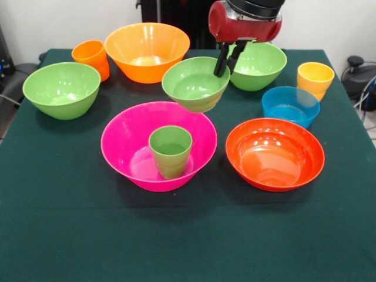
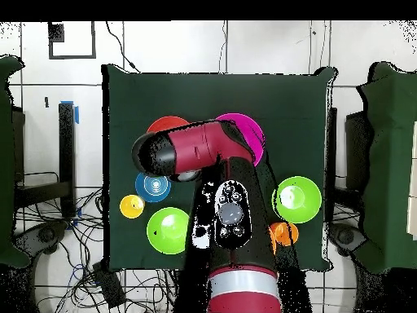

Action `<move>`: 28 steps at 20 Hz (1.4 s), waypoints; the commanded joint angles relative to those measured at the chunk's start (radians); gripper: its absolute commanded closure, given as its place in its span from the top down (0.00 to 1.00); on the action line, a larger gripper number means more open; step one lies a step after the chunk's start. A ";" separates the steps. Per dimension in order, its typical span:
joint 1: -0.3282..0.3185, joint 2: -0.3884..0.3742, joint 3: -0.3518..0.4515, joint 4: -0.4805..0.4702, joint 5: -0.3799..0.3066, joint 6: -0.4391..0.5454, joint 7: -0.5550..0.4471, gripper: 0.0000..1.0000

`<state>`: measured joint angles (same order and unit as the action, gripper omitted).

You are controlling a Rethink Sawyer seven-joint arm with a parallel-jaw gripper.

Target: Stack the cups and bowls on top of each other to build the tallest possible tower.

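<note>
Above the pink bowl (image 1: 135, 144), which holds an upright green cup (image 1: 170, 151), a green bowl (image 1: 194, 83) hangs tilted, its right rim pinched in the closed gripper (image 1: 228, 59). From overhead the red arm (image 2: 204, 151) hides that bowl and most of the pink one (image 2: 248, 134).

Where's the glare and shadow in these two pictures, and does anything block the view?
Front view: bright highlights inside the red-orange bowl and orange bowl; soft shadows under the bowls on the table. Overhead view: the arm covers part of the pink bowl.
</note>
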<state>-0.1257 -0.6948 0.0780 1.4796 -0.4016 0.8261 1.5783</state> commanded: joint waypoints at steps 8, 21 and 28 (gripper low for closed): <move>-0.060 0.068 0.172 -0.065 -0.075 0.058 -0.247 0.00; -0.067 0.110 0.208 -0.148 -0.099 0.127 -0.277 0.00; -0.072 0.116 0.209 -0.162 -0.112 0.136 -0.284 0.00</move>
<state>-0.1818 -0.6364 0.2035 1.3635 -0.4074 0.8444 1.5783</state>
